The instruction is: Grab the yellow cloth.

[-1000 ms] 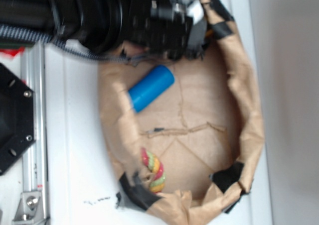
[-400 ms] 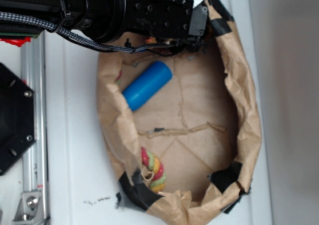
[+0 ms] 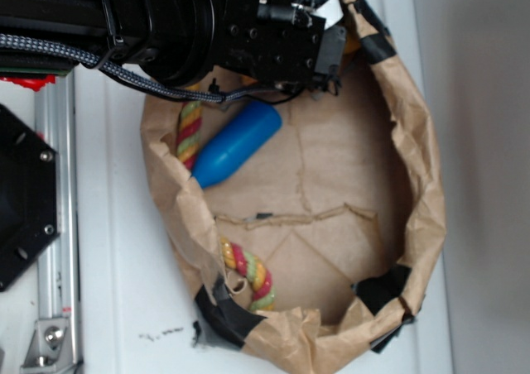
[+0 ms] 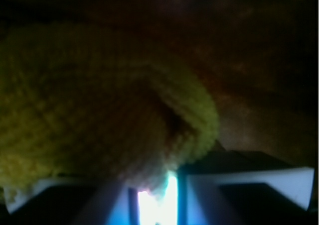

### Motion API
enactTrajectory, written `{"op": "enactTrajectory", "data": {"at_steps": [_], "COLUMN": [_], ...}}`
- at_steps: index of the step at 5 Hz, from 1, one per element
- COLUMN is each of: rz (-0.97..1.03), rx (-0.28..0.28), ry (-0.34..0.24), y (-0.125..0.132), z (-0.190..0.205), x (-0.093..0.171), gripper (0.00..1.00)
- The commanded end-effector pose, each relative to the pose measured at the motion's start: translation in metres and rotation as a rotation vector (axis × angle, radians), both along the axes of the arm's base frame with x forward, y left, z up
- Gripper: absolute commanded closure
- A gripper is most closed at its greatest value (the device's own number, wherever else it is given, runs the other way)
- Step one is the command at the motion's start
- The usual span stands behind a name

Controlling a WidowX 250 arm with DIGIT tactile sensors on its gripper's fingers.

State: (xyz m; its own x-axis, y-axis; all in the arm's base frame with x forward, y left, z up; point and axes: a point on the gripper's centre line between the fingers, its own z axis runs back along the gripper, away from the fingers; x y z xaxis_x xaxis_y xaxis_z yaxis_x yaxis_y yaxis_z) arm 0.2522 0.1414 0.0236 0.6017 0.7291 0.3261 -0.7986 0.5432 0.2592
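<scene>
At the top rim of the brown paper bag [image 3: 418, 217], the pincer [image 4: 157, 185] sits pressed into the yellow cloth [image 4: 99, 105], whose terry folds fill the wrist view; jaws appear nearly together with fabric bunched between them, likely clamped; blue bottle [image 3: 236, 145] and braided rope [image 3: 248, 273] lie apart, untouched.

Black screw-studded arm [image 3: 207, 26], braided grey cable [image 3: 124, 72]

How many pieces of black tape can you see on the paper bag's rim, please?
3: one at the upper right, one at the lower right, one at the lower left. The arm may hide others along the top of the paper bag.
</scene>
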Motion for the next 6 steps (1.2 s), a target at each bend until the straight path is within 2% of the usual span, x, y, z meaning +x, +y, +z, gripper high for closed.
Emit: {"op": "enactTrajectory", "data": {"at_steps": [1,2,3,4,5,6], "rz": [-0.1,-0.35,-0.604,-0.847,-1.095,-1.087], "rx": [-0.006,-0.197,-0.248,-0.244,-0.223,-0.263], "ry": [-0.032,-0.062,-0.092,0.003,0.041,0.067], "y": [-0.003,-0.049,-0.094,-0.115,-0.118,-0.11], "z": [0.02,0.057,0.102,0.131,0.138,0.131], "x": [-0.002,0.017,0.02,0.018,0.008,0.009], "gripper": [1.0,1.0,1.0,1.0,1.0,1.0]}}
